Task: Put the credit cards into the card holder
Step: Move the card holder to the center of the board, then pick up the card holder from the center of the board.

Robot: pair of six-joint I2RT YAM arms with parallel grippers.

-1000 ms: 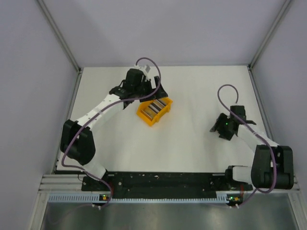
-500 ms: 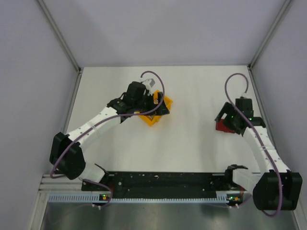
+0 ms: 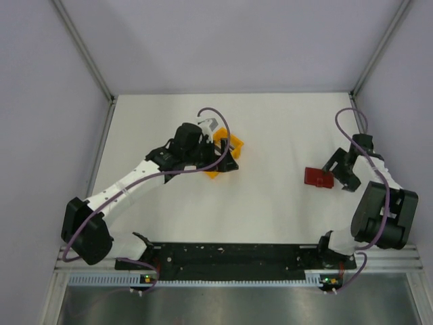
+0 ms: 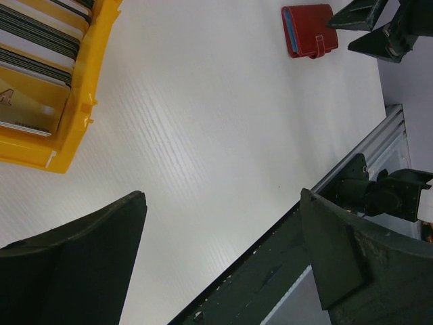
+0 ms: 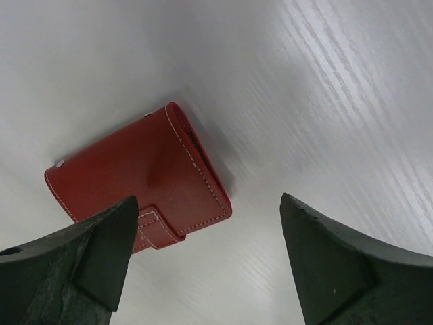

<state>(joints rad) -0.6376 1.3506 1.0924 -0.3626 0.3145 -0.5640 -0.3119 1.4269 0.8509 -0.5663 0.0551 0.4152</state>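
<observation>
The right gripper (image 5: 210, 233) has pulled back toward the counter's (image 3: 270, 203) right edge, and the red card holder (image 3: 318, 177) now lies folded on the counter just beside its wide, empty jaws. The left gripper (image 4: 220, 203) has moved over the yellow bin (image 4: 74, 101), fully spread and holding nothing. The credit cards (image 4: 40, 37) stand in that bin.

Bright, even light — soft shadow beside the card holder (image 5: 135, 176).
</observation>
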